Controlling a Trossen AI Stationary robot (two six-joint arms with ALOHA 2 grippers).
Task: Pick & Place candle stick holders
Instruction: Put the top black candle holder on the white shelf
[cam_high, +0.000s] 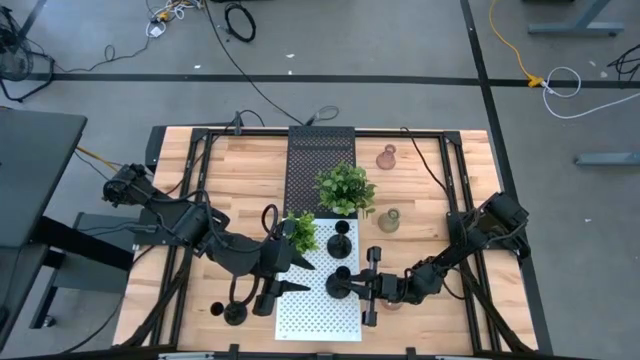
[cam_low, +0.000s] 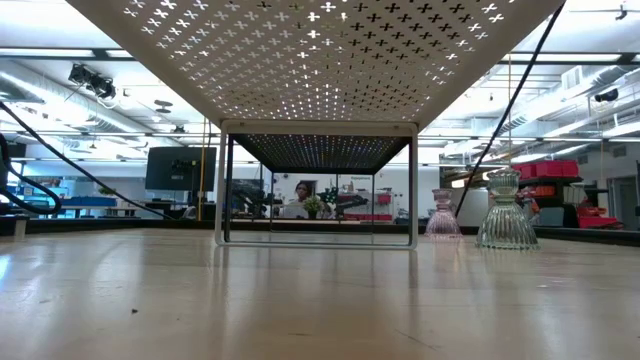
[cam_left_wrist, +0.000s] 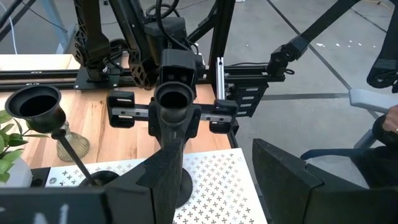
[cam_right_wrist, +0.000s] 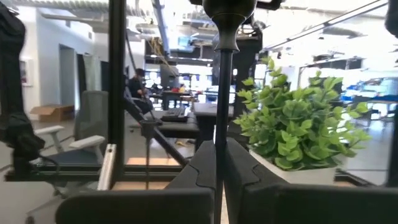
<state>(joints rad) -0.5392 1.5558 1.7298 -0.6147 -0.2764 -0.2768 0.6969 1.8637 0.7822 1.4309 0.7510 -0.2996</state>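
A black candle stick holder (cam_high: 340, 283) stands upright over the white perforated shelf (cam_high: 315, 315), with my right gripper (cam_high: 352, 285) shut on it. A second black holder (cam_high: 340, 241) stands on its base on the same shelf, and a third (cam_high: 235, 313) on the wooden table at the near left. Two glass holders, a pink one (cam_high: 387, 157) and a greenish one (cam_high: 388, 220), stand on the table to the right. My left gripper (cam_high: 292, 276) hovers open over the shelf's left edge, facing the held holder (cam_left_wrist: 171, 99) and touching nothing. My right gripper pinches the holder's thin stem (cam_right_wrist: 221, 134) between its two fingers, below the cup. The fingers come about level from the table's right side and lie across the stem. The holder is upright; whether its round base (cam_left_wrist: 185, 186) rests on the white shelf I cannot tell.
A black perforated shelf (cam_high: 320, 160) stands at the far middle with a leafy potted plant (cam_high: 346, 188) on its near end. A smaller plant (cam_high: 300, 232) sits at the white shelf's far left corner. Another pinkish glass piece (cam_high: 392, 302) lies under my right arm.
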